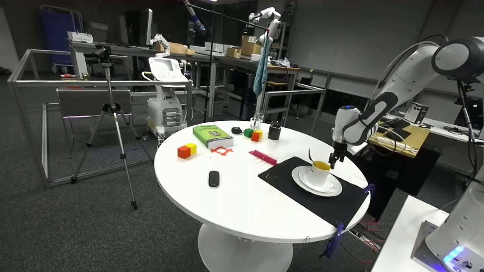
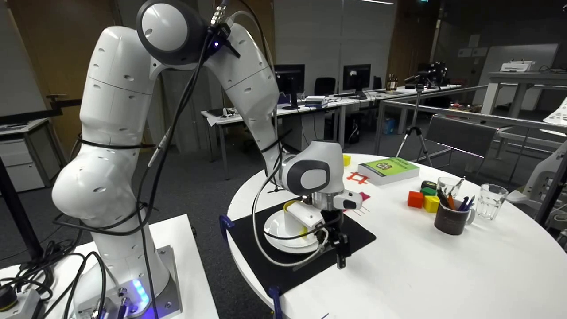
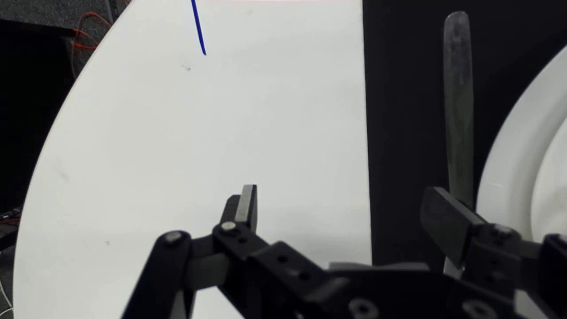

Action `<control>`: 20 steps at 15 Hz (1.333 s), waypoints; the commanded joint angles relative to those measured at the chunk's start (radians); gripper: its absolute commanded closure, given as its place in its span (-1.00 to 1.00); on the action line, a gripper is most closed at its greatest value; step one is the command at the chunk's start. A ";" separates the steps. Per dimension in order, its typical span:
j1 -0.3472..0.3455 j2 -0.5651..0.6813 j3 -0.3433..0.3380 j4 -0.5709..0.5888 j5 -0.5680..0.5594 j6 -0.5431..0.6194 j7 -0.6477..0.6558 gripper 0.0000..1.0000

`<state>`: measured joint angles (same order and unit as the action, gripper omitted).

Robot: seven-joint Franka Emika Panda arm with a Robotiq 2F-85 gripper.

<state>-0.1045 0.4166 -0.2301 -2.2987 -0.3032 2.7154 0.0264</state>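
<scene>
Wrist view: saw flat metal utensil [image 3: 459, 88] lying lengthwise on black mat [image 3: 403, 110], just left of large plate [image 3: 505, 177], with near end partly hidden behind gripper [image 3: 341, 190]. Found gripper spread wide above white table [image 3: 266, 110], astride left edge of mat, with left finger over tabletop and right finger over utensil.

In an exterior view, saw small plate [image 1: 327, 186] stacked on large plate, with white cup [image 1: 319, 176], yellow inside, standing on it and spoon [image 1: 310, 154] leaning in cup. Located gripper to right of cup. Noted blue clamp [image 1: 334, 240] on near right rim of table. To far left of mat, noted magenta bar [image 1: 263, 157]; farther left, small black oblong object [image 1: 214, 178]. Beyond these, recorded red block [image 1: 184, 152] just beside yellow block [image 1: 192, 148], and green book [image 1: 210, 133] lying flat. Toward far rim, noted dark mug [image 1: 274, 132] holding pens.
</scene>
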 commanded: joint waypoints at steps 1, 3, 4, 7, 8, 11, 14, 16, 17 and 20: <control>0.014 0.040 -0.011 0.032 -0.014 0.043 -0.003 -1.00; 0.016 0.057 -0.009 0.042 -0.010 0.058 -0.007 -1.00; 0.019 0.065 -0.011 0.047 -0.010 0.066 -0.006 -1.00; 0.026 0.086 -0.010 0.058 -0.004 0.084 -0.010 -1.00; 0.025 0.093 -0.007 0.063 0.000 0.087 -0.012 -1.00; 0.018 0.103 0.005 0.074 0.014 0.091 -0.020 -1.00; 0.004 0.111 0.028 0.083 0.036 0.087 -0.035 -1.00; -0.008 0.110 0.049 0.089 0.057 0.079 -0.048 -1.00; -0.013 0.109 0.058 0.089 0.066 0.077 -0.054 -1.00; -0.035 0.108 0.087 0.094 0.108 0.068 -0.091 -1.00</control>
<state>-0.1031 0.5182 -0.1844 -2.2199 -0.2446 2.7799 -0.0060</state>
